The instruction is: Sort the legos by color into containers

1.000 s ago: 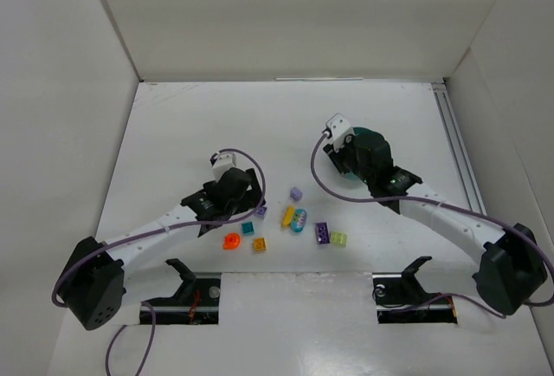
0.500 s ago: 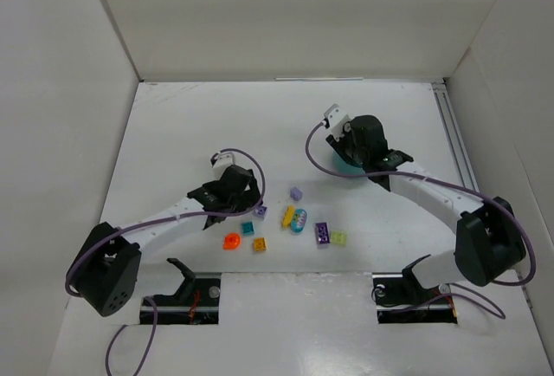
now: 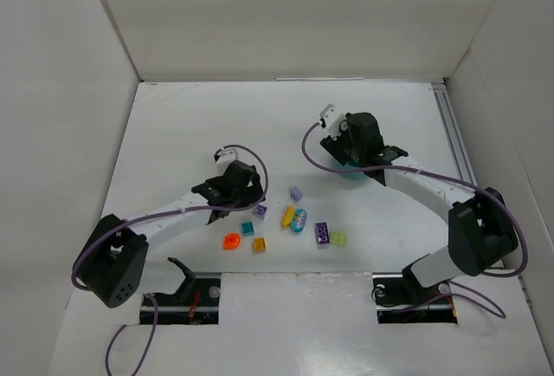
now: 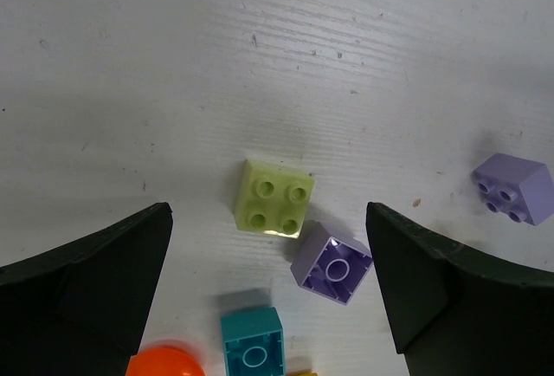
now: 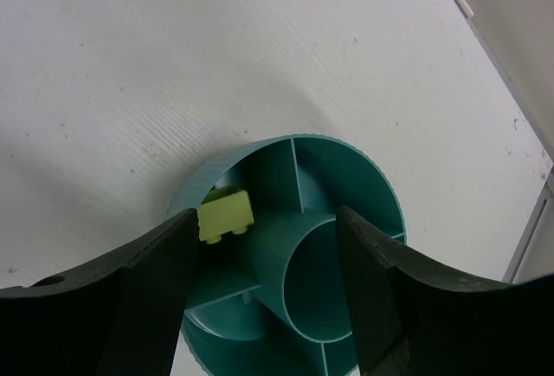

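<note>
left pincer [image 4: 268, 220] hangs low over the table [image 3: 190, 125] with its jaws wide apart, holding nothing. a pale green brick [image 4: 273, 196] lies between them, with a purple brick [image 4: 331, 263] just beside its corner. lower in the wrist view sit a teal brick [image 4: 253, 341] and a round orange piece [image 4: 164, 363]. further right the loose cluster runs on: a yellow brick [image 3: 287, 216], a blue oval [image 3: 299, 220], a lilac brick [image 3: 296, 193] and a few more.

right pincer [image 5: 268, 220] hovers above the teal cup [image 5: 381, 185], jaws also apart. one light green piece [image 5: 225, 214] shows in an outer compartment, close by a finger. by this, sorting has barely begun: one piece is in the cup and roughly ten lie loose.
</note>
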You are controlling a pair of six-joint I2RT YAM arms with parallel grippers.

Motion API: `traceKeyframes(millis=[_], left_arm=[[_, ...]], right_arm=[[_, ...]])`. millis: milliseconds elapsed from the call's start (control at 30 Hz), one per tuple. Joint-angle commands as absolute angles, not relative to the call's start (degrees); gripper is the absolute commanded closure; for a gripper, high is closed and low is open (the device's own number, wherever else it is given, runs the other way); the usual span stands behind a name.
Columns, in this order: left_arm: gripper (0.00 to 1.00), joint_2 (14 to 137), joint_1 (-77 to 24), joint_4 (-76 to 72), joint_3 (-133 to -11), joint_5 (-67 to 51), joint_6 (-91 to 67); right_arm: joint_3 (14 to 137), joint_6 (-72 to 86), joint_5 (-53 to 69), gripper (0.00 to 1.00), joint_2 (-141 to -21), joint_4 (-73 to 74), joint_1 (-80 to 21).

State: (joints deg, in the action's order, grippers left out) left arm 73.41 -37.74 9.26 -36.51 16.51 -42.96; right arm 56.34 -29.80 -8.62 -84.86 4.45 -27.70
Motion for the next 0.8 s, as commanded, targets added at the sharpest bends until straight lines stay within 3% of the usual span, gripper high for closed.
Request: traceKeyframes(millis=[0, 367, 567, 667, 767], left_arm=[[0.08, 73.48, -37.35, 8.79, -38.58, 17.49, -42.36], [0.16, 76.81, -36.83, 8.00, -38.06, 19.16, -42.36], [0.37, 78.13, -36.83, 5.98, -37.53, 16.71, -41.13], [0.40, 78.13, -36.83, 4.66, -35.87, 14.60, -40.61], [0.53, 78.13, -36.83, 4.13, -35.24, 14.06, -40.61]], right_arm=[[58.80, -30.15, -9.23, 0.30, -83.24, 3.25, -27.25], [52.66, -28.92, -7.56, 0.22, -69.80, 3.78, -29.27], [47.56, -27.86, -7.56, 0.20, -62.85, 6.32, -29.27], [46.24, -27.25, -9.49, 0.20, -60.92, 7.21, -29.27], [45.01, -26.72, -10.02, 0.20, -60.21, 7.21, -29.27]])
